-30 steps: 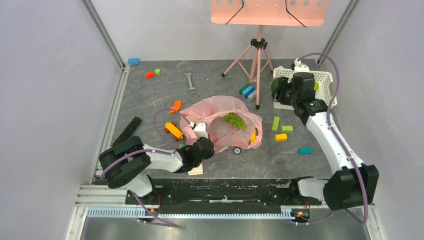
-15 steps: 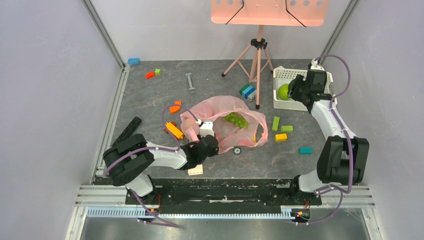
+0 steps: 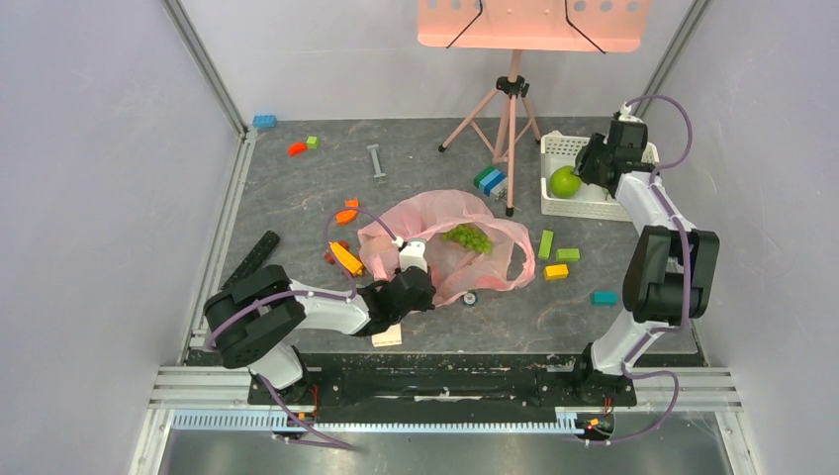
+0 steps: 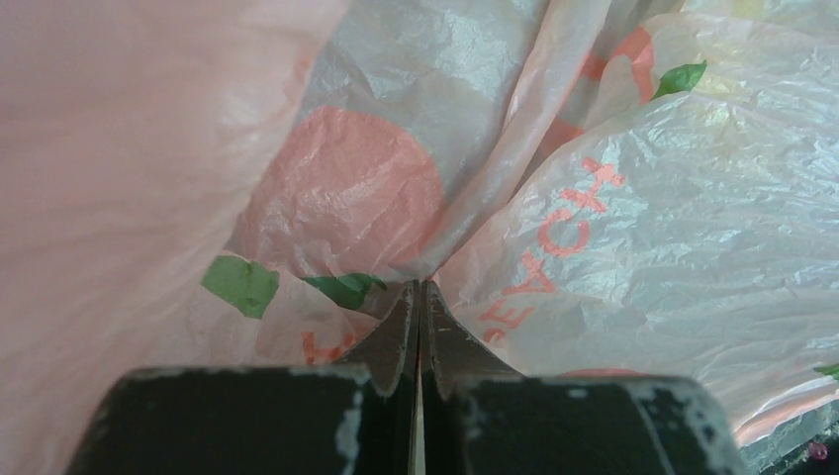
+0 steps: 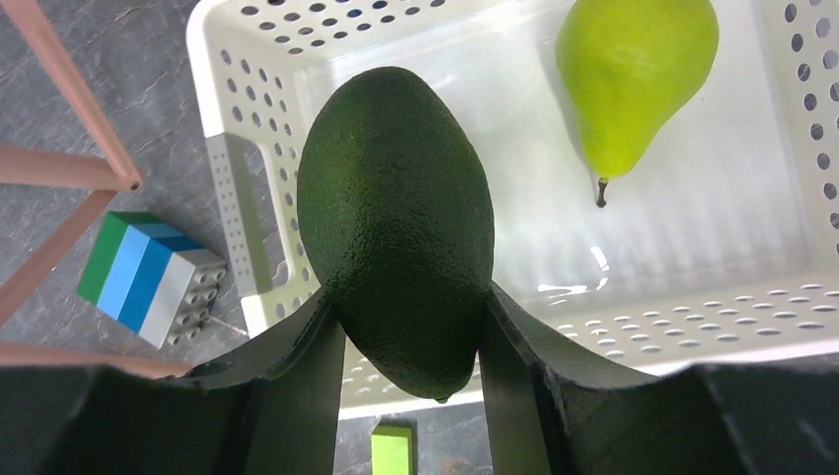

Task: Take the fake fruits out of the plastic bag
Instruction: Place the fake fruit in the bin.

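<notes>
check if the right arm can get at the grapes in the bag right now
Probably not yet: the right hand is full, shut on the avocado over the basket, well away from the bag. The grapes themselves look uncovered in the bag's open mouth.

The dark grey tabletop carries a crumpled pink plastic bag at its middle, a white perforated basket at far right, a pink tripod, and scattered building blocks.

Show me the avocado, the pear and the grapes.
avocado (image 5: 396,228), right wrist view, middle of its dark skin.
pear (image 5: 633,69), right wrist view, its wide body.
grapes (image 3: 465,237), top view, centre of the bunch.
</notes>
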`<state>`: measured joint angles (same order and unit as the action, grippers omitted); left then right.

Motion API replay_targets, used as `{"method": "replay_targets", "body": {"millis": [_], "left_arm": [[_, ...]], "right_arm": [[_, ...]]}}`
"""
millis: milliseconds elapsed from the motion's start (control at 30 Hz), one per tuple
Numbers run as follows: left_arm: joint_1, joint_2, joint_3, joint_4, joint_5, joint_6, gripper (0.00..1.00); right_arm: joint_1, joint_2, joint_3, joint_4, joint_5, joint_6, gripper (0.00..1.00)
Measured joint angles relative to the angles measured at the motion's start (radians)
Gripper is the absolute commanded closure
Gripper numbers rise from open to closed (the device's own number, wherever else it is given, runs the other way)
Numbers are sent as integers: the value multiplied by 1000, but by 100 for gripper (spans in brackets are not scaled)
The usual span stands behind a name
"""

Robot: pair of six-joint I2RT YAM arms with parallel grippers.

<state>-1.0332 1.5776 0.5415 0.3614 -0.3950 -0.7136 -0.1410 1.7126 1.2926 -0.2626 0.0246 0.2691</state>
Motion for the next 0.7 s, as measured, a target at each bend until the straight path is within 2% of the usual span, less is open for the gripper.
{"method": "replay_targets", "body": {"millis": [333, 700], "left_arm": [[1, 0, 0, 0, 5, 0, 98], [2, 0, 1, -1, 5, 0, 98]], "right_arm": [[-18, 154, 132, -16, 39, -19, 62], [-40, 259, 204, -44, 68, -47, 60]]}}
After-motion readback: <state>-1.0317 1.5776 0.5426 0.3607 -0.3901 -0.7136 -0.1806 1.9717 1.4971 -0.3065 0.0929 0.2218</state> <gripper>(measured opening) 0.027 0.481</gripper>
